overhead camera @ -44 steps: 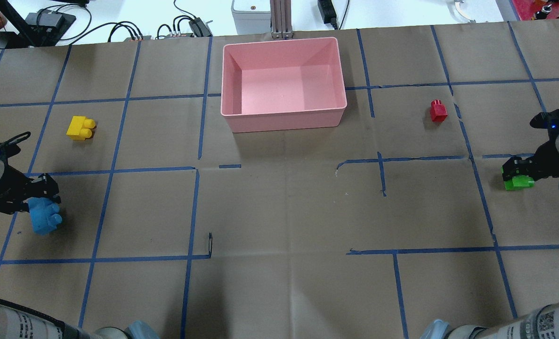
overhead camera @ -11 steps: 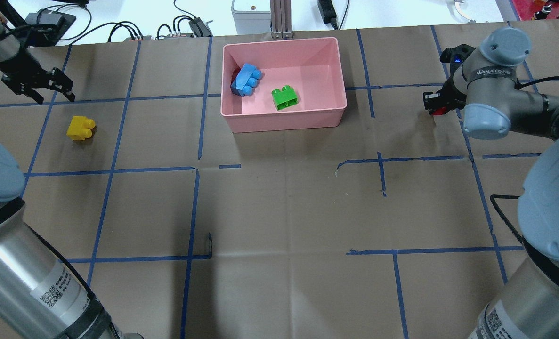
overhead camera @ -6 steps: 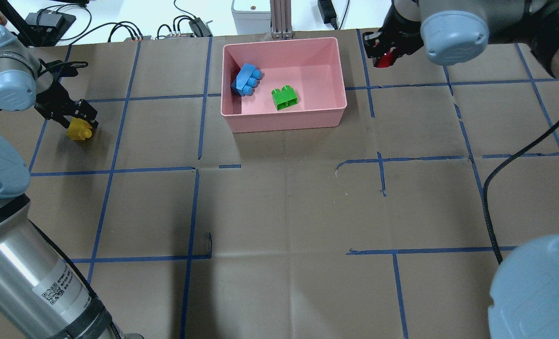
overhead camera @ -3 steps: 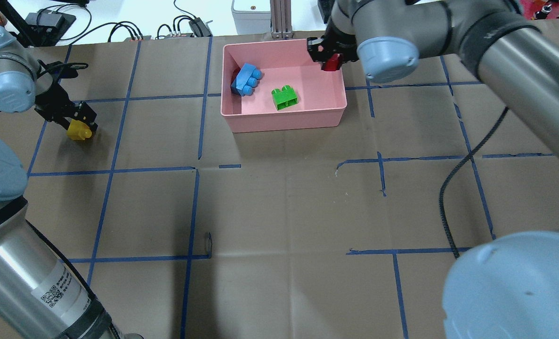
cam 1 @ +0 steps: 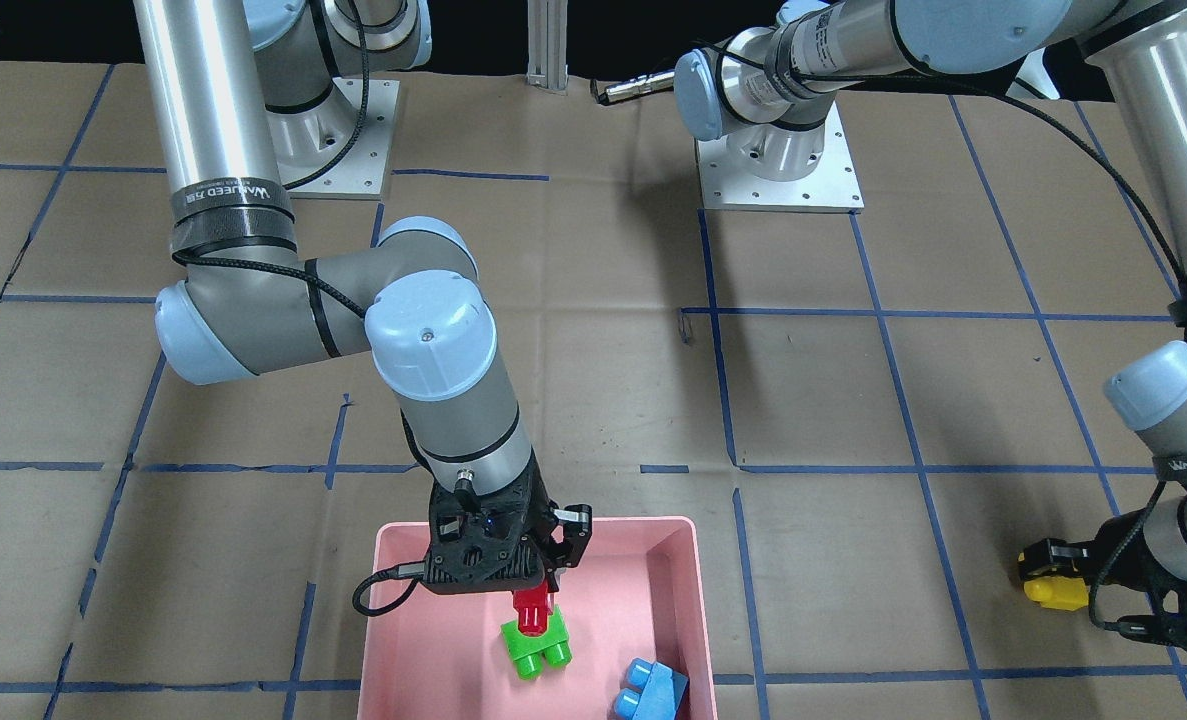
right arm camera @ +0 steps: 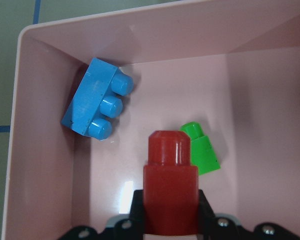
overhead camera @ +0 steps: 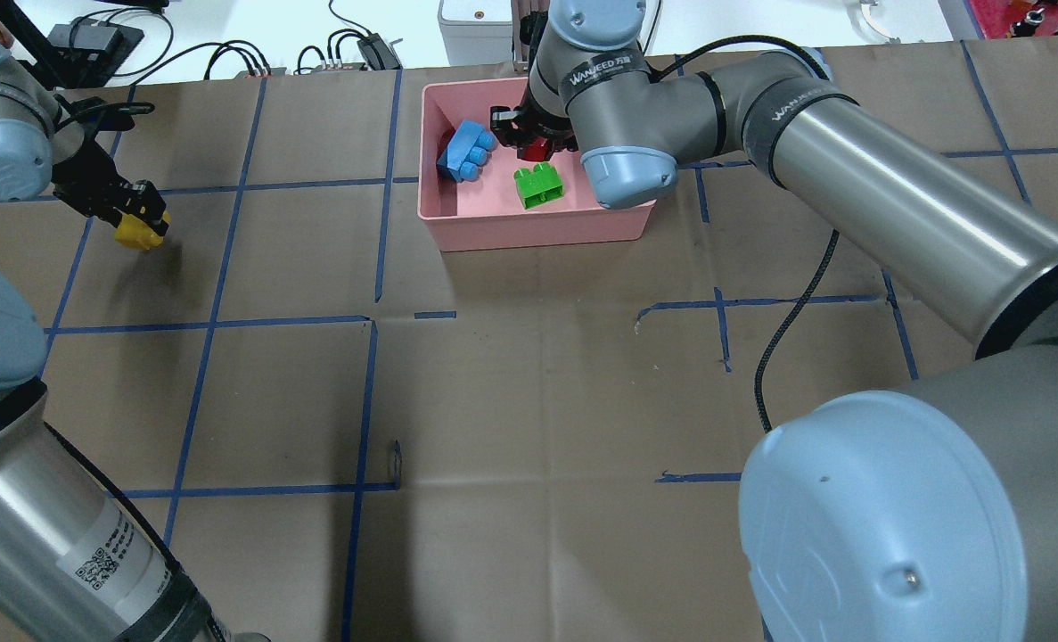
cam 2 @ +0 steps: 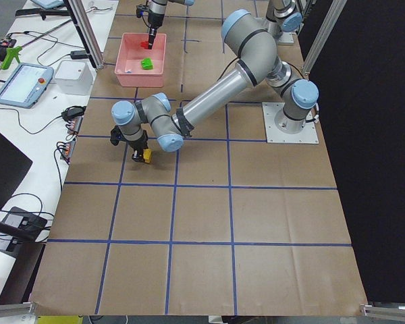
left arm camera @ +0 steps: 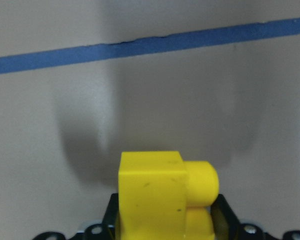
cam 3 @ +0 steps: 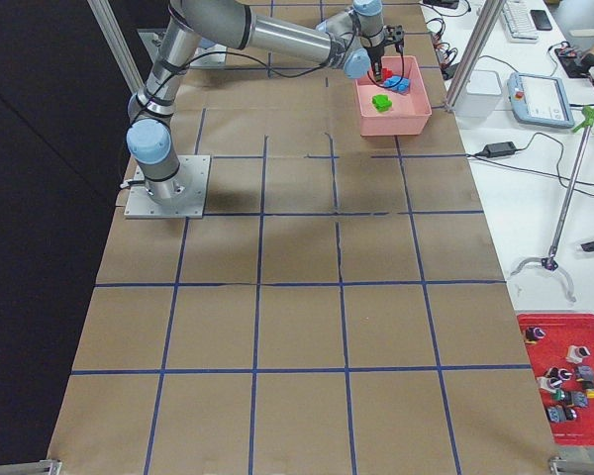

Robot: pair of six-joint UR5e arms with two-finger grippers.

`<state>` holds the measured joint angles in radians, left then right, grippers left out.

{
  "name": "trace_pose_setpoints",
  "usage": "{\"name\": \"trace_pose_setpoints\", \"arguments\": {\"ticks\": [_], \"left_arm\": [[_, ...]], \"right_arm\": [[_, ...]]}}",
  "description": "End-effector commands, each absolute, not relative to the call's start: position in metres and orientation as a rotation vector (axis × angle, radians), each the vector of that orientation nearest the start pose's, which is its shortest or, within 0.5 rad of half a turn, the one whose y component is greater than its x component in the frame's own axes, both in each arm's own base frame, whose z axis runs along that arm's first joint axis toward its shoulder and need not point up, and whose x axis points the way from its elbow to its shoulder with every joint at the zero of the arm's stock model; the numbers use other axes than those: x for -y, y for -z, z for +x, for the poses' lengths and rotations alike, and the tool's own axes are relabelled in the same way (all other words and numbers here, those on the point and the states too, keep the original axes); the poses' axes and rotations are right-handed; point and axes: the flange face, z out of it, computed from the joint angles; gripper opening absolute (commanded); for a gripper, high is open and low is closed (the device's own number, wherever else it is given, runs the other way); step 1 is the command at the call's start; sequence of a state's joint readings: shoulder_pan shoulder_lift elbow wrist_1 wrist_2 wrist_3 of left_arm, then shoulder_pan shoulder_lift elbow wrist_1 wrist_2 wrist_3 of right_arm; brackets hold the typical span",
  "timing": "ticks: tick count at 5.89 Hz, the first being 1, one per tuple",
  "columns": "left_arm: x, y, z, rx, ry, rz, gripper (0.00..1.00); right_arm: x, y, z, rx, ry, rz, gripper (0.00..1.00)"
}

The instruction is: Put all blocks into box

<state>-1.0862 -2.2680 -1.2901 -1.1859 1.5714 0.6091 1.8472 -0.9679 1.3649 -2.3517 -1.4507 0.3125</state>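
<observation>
My right gripper (overhead camera: 536, 143) is shut on the small red brick (overhead camera: 542, 148) and holds it over the middle of the pink box (overhead camera: 537, 227), just above the green brick (overhead camera: 538, 185). The right wrist view shows the red brick (right arm camera: 170, 185) between the jaws, with the green brick (right arm camera: 200, 147) and the light blue brick (right arm camera: 97, 105) lying on the box floor. My left gripper (overhead camera: 141, 223) is shut on the yellow brick (overhead camera: 139, 234) at the far left, a little above the paper. The left wrist view shows the yellow brick (left arm camera: 160, 190) over its shadow.
Brown paper with a blue tape grid covers the table. Cables and a grey unit (overhead camera: 475, 27) lie behind the box past the table's far edge. My right forearm (overhead camera: 894, 214) spans the right half of the table. The arm base plates (cam 1: 778, 170) sit at my side.
My right gripper carried the red brick left from the box's far right corner to over its middle. My left gripper has lifted the yellow brick slightly off the paper.
</observation>
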Motion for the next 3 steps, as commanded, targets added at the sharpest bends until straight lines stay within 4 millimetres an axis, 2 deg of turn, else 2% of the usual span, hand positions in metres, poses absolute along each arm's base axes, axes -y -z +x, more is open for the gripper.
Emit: {"name": "trace_pose_setpoints", "arguments": {"ticks": [1, 2, 3], "left_arm": [[0.705, -0.332, 0.215, -3.139, -0.014, 0.195, 0.17], [0.712, -0.373, 0.201, -3.152, -0.033, 0.134, 0.17], [0.731, -0.398, 0.136, -3.145, -0.020, 0.095, 0.17]], "right_arm": [[0.671, -0.325, 0.337, -2.876, 0.535, -0.018, 1.00], [0.673, -0.335, 0.330, -2.879, 0.565, -0.025, 1.00], [0.668, -0.361, 0.318, -2.886, 0.592, -0.060, 1.00]]}}
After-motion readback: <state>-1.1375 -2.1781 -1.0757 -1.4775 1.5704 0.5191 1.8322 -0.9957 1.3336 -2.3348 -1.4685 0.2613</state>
